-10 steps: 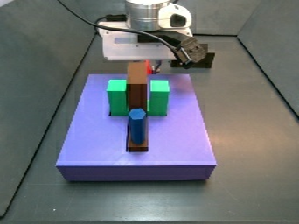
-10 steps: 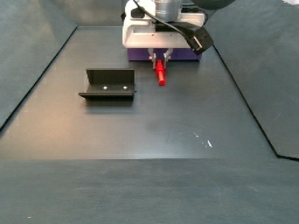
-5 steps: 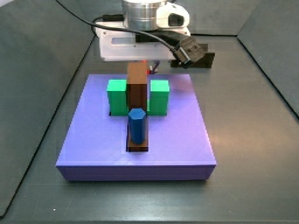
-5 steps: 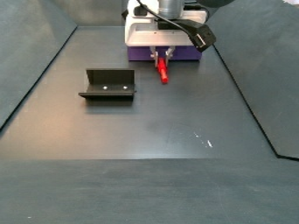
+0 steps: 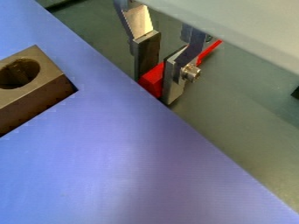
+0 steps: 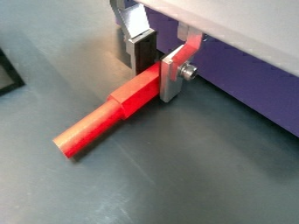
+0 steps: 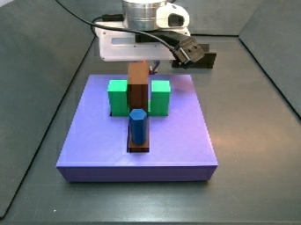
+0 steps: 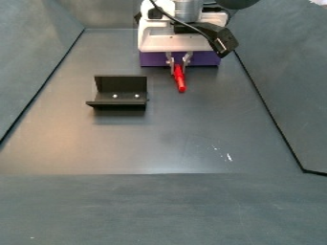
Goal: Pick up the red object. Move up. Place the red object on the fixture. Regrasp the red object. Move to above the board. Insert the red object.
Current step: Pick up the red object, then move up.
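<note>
The red object (image 8: 181,78) lies flat on the dark floor just in front of the board (image 8: 153,60). My gripper (image 8: 179,63) is low over its end nearest the board. In both wrist views the fingers stand on either side of the red object's (image 6: 117,109) square end and press on it. My gripper (image 6: 158,66) is shut on that end (image 5: 152,80), right at the board's edge (image 5: 128,157). The fixture (image 8: 119,93) stands apart on the floor, to the left in that side view. In a side view the board (image 7: 177,141) hides most of the red object.
The board carries two green blocks (image 7: 118,97) (image 7: 160,97), a long brown bar (image 7: 139,83) with a hole at its end (image 5: 17,74), and a blue peg (image 7: 137,123). Dark walls enclose the floor (image 8: 192,144). The fixture's edge shows in a wrist view (image 6: 6,74).
The red object has swung slightly, its free end shifting right in a side view. Its red tip behind the brown bar now barely shows. The gripper sits about where it was.
</note>
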Motion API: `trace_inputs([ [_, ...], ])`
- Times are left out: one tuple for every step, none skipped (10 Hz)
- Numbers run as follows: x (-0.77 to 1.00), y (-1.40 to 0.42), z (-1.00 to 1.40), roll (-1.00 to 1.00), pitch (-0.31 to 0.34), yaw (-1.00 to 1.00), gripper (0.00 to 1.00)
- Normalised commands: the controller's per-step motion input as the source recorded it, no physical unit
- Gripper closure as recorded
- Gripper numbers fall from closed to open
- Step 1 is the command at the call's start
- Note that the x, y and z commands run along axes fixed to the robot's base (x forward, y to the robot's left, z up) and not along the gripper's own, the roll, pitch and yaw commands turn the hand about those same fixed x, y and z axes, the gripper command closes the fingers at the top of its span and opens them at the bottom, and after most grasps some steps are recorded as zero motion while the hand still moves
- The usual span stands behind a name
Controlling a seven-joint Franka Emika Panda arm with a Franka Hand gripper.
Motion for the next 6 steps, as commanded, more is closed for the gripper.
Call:
trace_inputs([
  [0.00,0.00,0.00,0.00,0.000,0.00,1.00],
  [0.00,0.00,0.00,0.00,0.000,0.00,1.00],
  [0.00,0.00,0.83,0.00,0.000,0.00,1.00],
  [0.01,-0.02,0.84,0.00,-0.005,0.02,1.00],
  [-0.04,-0.02,0.66,-0.01,0.017,0.03,1.00],
  [-0.02,-0.01,0.25,-0.04,-0.022,0.02,1.00],
])
